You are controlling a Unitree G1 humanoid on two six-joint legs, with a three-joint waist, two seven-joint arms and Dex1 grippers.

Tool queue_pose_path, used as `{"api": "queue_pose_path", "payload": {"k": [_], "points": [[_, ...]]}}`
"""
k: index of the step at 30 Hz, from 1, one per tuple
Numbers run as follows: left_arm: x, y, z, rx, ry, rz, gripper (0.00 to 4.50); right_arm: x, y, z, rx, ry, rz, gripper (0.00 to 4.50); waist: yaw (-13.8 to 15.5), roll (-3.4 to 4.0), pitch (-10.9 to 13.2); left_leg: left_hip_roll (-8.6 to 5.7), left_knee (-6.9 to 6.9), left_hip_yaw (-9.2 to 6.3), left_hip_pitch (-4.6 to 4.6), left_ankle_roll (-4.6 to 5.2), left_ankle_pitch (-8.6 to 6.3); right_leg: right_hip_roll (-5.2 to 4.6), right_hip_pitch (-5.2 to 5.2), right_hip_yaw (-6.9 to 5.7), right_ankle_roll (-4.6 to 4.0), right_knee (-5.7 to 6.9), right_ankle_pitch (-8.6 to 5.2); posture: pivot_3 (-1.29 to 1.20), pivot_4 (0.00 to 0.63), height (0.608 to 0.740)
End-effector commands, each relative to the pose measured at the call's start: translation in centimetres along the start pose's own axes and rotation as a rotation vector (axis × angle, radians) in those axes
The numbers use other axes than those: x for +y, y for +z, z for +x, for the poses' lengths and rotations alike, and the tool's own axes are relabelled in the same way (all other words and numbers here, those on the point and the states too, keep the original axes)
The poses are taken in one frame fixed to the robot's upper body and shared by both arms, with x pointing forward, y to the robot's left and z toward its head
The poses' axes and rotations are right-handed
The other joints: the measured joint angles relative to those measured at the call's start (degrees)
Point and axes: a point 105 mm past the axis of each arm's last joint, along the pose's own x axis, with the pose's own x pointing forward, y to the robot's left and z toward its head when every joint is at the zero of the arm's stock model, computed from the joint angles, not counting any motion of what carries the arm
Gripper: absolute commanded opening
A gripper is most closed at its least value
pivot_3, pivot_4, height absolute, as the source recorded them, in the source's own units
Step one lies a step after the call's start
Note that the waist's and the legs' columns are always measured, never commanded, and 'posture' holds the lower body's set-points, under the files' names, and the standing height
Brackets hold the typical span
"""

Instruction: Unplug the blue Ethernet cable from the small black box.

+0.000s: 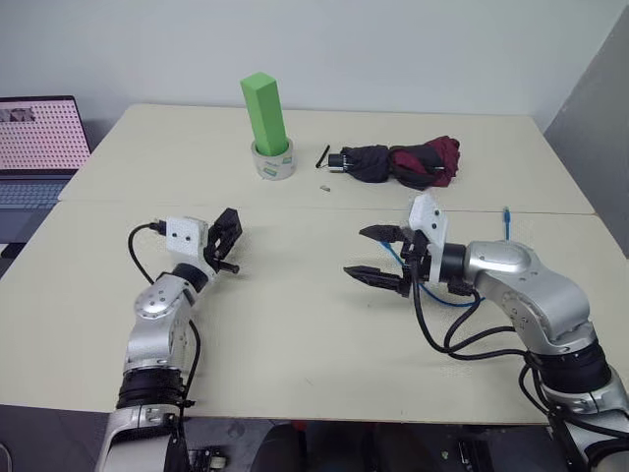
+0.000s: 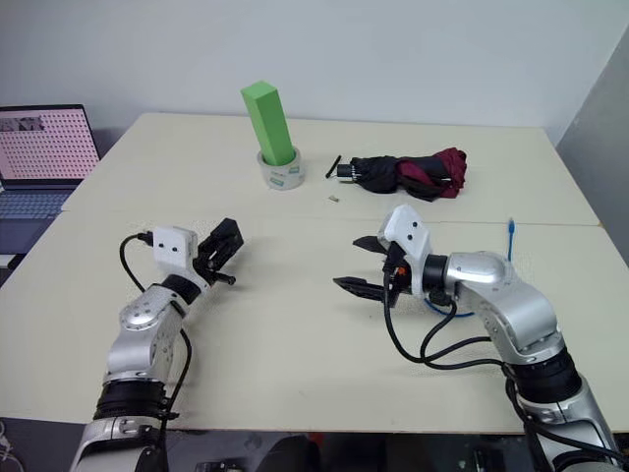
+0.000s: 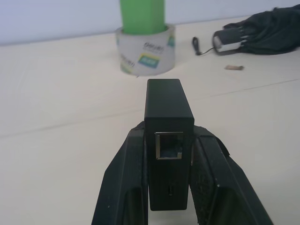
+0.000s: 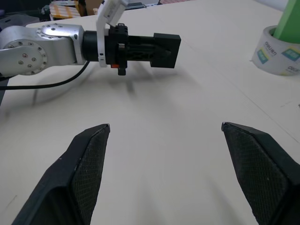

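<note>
- Fingers of your left gripper (image 3: pixel 168 187) are clamped on the small black box (image 3: pixel 168 140), one against each flank, holding it just above the bench (image 1: pixel 295 334) with its port empty and facing the wrist camera.
- Your right gripper (image 1: pixel 378 256) stands wide open with nothing in it.
- You can see the blue Ethernet cable (image 1: pixel 442 298) lying on the bench behind your right wrist, one plug end near the far right seam, well apart from the box.
- You should find the box light, rigid and smooth; grip its flat flanks.
- Cable looks thin and floppy, so take it at the plug.
- You have open bench between the arms; tape roll (image 1: pixel 274 157), green block (image 1: pixel 265 113) and umbrella (image 1: pixel 403 162) sit well back.
</note>
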Motion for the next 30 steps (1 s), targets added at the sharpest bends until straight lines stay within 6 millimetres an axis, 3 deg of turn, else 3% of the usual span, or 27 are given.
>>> {"api": "queue_pose_path", "payload": {"k": [1,2,3,4,10,16,21,30], "points": [[1.3,0.4,-0.2,-0.036,0.059,0.008,0.78,0.3,1.4,0.0,-0.029,0.007,-0.040,4.04,-0.01,0.00,0.00,0.00,0.00,0.00,0.01,0.00,0.00,0.00,0.00,0.00,0.00,0.01,0.00,0.00,0.150,0.740],[1.3,0.2,-0.3,-0.029,0.056,0.003,0.78,0.4,1.4,0.0,-0.027,0.007,-0.040,4.04,-0.01,0.00,0.00,0.00,0.00,0.00,0.01,0.00,0.00,0.00,0.00,0.00,0.00,0.01,0.00,0.00,0.150,0.740],[1.3,0.1,-0.4,-0.026,0.055,-0.001,1.48,0.4,1.4,0.0,-0.025,0.007,-0.039,4.04,-0.01,0.00,0.00,0.01,0.00,0.00,0.01,0.00,0.00,0.00,0.00,-0.01,0.00,0.02,0.00,0.00,0.150,0.740],[1.2,-0.1,-0.5,-0.022,0.047,-0.001,1.52,0.5,1.3,0.0,-0.023,0.007,-0.038,4.04,-0.02,0.00,0.00,0.01,0.00,0.00,0.02,0.00,0.00,0.00,0.00,-0.01,0.00,0.03,0.00,0.00,0.150,0.740],[0.8,-0.8,-1.5,0.001,0.017,-0.004,3.02,1.1,1.3,0.0,-0.022,0.019,-0.023,4.04,-0.03,0.00,0.00,0.01,-0.01,-0.02,0.02,0.00,0.00,0.00,0.00,-0.02,0.00,0.02,0.00,0.00,0.150,0.740],[0.3,-1.3,-3.2,0.046,-0.003,0.018,4.17,1.5,0.9,-0.1,-0.017,0.008,-0.016,4.04,-0.03,0.01,-0.01,0.01,-0.02,-0.04,0.01,0.00,0.00,-0.01,0.02,-0.04,0.00,0.01,0.00,0.00,0.150,0.740],[0.9,-0.3,-6.3,0.151,-0.054,0.150,4.17,0.8,-1.2,-1.9,0.027,-0.095,0.022,4.04,-0.13,-0.03,-0.02,0.05,-0.10,-0.08,0.02,0.00,0.00,0.00,0.02,-0.06,0.00,0.00,0.00,0.00,0.150,0.740],[1.2,4.5,-8.0,0.194,-0.203,0.250,4.17,-1.8,-3.1,-6.7,0.067,-0.284,0.080,4.04,0.04,-0.03,-0.02,-0.02,-0.06,-0.10,0.08,0.19,-0.11,-0.03,0.14,-0.05,0.00,-0.03,0.00,0.00,0.150,0.740]]}}
